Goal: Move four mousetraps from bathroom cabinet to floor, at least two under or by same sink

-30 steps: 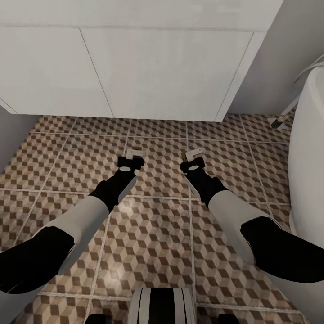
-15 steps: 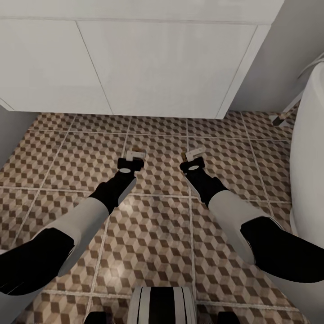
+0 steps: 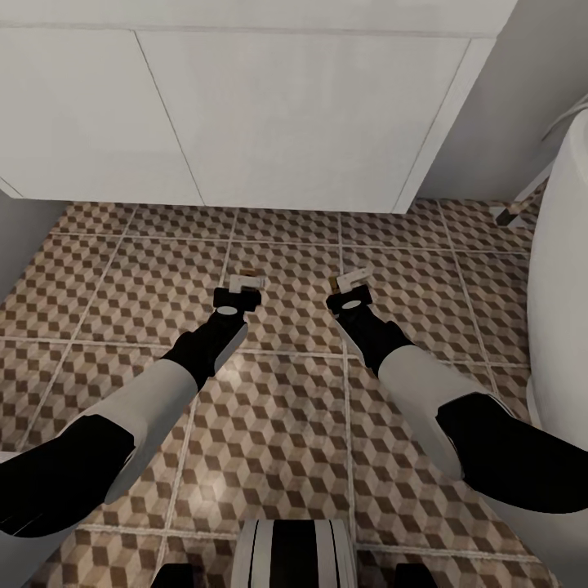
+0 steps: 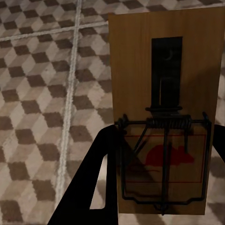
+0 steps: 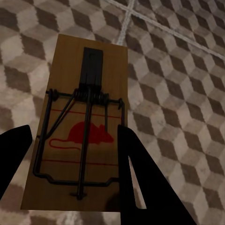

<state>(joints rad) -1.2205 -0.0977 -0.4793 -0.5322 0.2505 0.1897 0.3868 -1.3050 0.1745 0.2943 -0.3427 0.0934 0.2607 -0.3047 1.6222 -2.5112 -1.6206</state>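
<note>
Both arms reach out low over the cube-patterned bathroom floor (image 3: pixel 269 425), just in front of the sink's white vanity unit (image 3: pixel 286 114). The basin and tap are out of view. My left gripper (image 3: pixel 238 296) is shut on a brown wooden mousetrap (image 3: pixel 247 281). In the left wrist view this mousetrap (image 4: pixel 164 93) shows its wire spring and red mouse print, with a dark finger (image 4: pixel 91 192) against its edge. My right gripper (image 3: pixel 349 297) is shut on a second mousetrap (image 3: pixel 353 278). That mousetrap (image 5: pixel 79 126) sits between two dark fingers (image 5: pixel 136 178) in the right wrist view.
A white bathtub (image 3: pixel 563 286) curves along the right side, with a small foot (image 3: pixel 508 216) near the grey wall (image 3: pixel 506 98). A grey surface (image 3: pixel 16 237) stands at the left. My base (image 3: pixel 294 555) is at the bottom. Open tiles lie between grippers and vanity.
The whole picture has shifted a little, so the camera moved; the vanity now fills slightly less of the top. Both grippers still hold their mousetraps in the same pose.
</note>
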